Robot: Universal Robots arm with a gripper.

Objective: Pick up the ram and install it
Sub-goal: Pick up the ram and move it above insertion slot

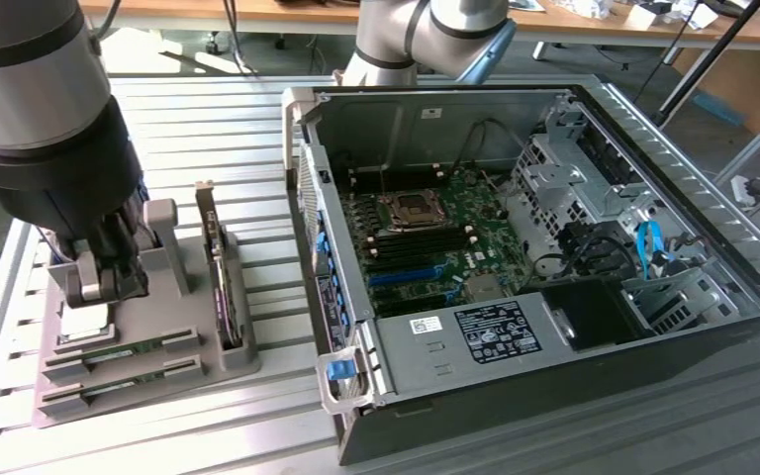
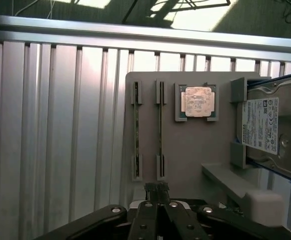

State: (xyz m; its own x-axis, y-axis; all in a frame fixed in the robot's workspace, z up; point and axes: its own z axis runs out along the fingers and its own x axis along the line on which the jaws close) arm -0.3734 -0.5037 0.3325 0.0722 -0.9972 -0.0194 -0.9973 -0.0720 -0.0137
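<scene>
Wrist view: clenched claw [image 2: 157, 190] hovers near the ram [image 2: 159, 131], processor [image 2: 197, 101] and hard drive [image 2: 270, 135] beside.

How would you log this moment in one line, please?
gripper: shut, empty, over holder | ram sticks: both in holder slots | computer case: open

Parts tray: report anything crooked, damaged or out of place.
Nothing stands out. Both memory sticks sit straight in their slots, the processor lies square in its recess, and the hard drive sits in its cradle.
</scene>
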